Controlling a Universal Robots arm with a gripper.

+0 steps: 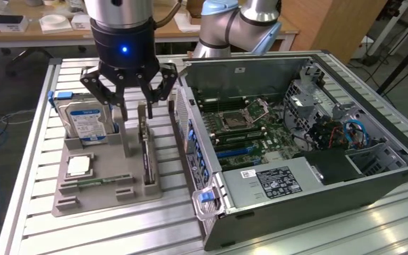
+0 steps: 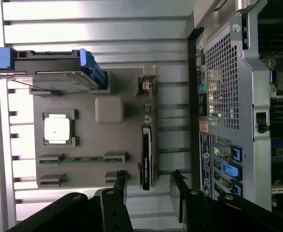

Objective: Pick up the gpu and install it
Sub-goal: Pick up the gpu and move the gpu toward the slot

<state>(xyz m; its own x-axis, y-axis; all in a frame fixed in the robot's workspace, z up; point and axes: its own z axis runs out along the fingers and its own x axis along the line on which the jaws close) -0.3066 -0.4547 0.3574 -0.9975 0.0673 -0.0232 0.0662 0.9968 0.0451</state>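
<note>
Item: gpu (image 1: 146, 144) (image 2: 147, 145), black card standing on edge in a slot of the grey holder tray (image 1: 94, 199).
Gripper (image 1: 132, 106) (image 2: 149, 178): at 12 o'clock of the card in the exterior view. Its fingers (image 2: 119, 186) are spread wide to either side of the card's line, empty and clear of it.
Hard drive (image 1: 87, 121): at 9 o'clock of the card.
Open computer case (image 1: 189, 127): at 3 o'clock.

Tight squeeze around the gpu (image 1: 146, 154), centre-left of frame: hemmed by hard drive (image 1: 87, 122) at the exterior view's left, case wall (image 1: 192, 146) at its right.
</note>
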